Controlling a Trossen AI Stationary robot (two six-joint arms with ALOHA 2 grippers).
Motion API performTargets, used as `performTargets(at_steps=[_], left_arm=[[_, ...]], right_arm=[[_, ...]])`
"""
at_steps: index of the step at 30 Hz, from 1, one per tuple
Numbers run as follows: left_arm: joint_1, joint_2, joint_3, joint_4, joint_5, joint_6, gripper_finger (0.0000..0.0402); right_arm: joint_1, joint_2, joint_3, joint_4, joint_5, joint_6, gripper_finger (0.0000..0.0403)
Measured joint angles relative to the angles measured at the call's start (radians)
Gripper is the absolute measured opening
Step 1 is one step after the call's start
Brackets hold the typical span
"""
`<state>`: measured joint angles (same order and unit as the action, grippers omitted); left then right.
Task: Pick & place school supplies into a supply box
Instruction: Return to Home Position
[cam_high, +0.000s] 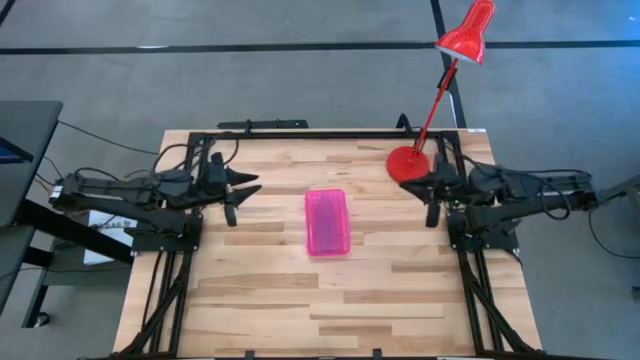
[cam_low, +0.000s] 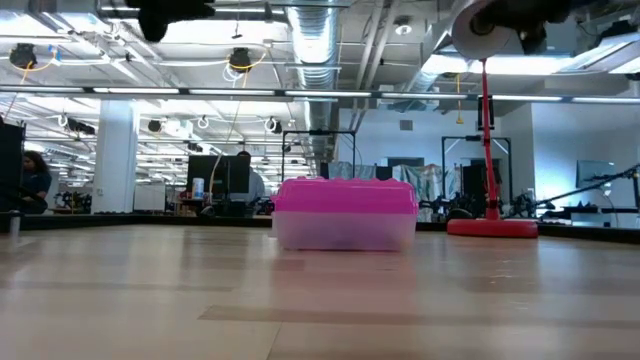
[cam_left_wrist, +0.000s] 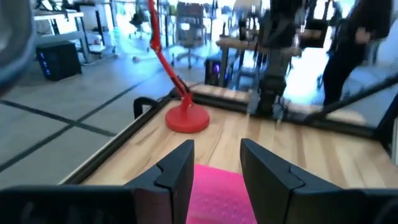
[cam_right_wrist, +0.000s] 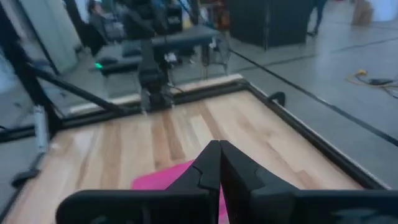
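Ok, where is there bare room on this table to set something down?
Widest: the table from the closed pink supply box to the edge opposite the red lamp, all bare. Also free: the strips between the box and the left tool, open, and the right tool, shut. Crowded only at the lamp base, close by the right tool.

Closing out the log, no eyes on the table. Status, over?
Left gripper open, empty, off to the left. Right gripper shut, empty, off to the right. Supply box closed, centre, neither gripper touching. Red lamp stands apart; nothing blocking.

No legible text or labels anywhere.
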<state>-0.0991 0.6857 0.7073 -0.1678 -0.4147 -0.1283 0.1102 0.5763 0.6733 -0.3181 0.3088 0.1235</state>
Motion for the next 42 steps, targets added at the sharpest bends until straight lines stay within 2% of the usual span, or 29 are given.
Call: performTargets(at_steps=[6,10,19,23,27,31,34,42], left_arm=[[0.001,-0.207,-0.266,0.243,0.018,-0.074,0.0125],[0.001,-0.349,-0.416,0.318,0.017,-0.156,0.0125],[0.001,-0.598,-0.607,0.321,-0.016,-0.270,0.0125],[0.001,-0.687,-0.660,0.317,-0.016,-0.283,0.0125],[0.001,-0.682,-0.696,0.351,-0.016,-0.304,0.0125],[0.001,-0.683,-0.696,0.280,-0.014,-0.362,0.0125],[0.001,-0.682,-0.697,0.262,0.010,-0.382,0.0125],[0.000,-0.674,-0.697,0.256,-0.002,-0.424,0.0125]], right_arm=[[-0.002,-0.172,-0.163,0.054,-0.024,0.061,0.0000],[0.001,-0.270,-0.250,0.070,-0.024,0.108,0.0000],[-0.022,-0.553,-0.450,0.080,-0.016,0.206,0.0000],[-0.028,-0.573,-0.502,0.087,-0.019,0.234,0.0000],[-0.028,-0.568,-0.536,0.114,-0.019,0.261,0.0000],[-0.028,-0.574,-0.561,0.150,-0.019,0.271,0.0000],[-0.028,-0.573,-0.593,0.139,-0.019,0.300,0.0000],[-0.028,-0.573,-0.598,0.151,-0.016,0.299,0.0000]])
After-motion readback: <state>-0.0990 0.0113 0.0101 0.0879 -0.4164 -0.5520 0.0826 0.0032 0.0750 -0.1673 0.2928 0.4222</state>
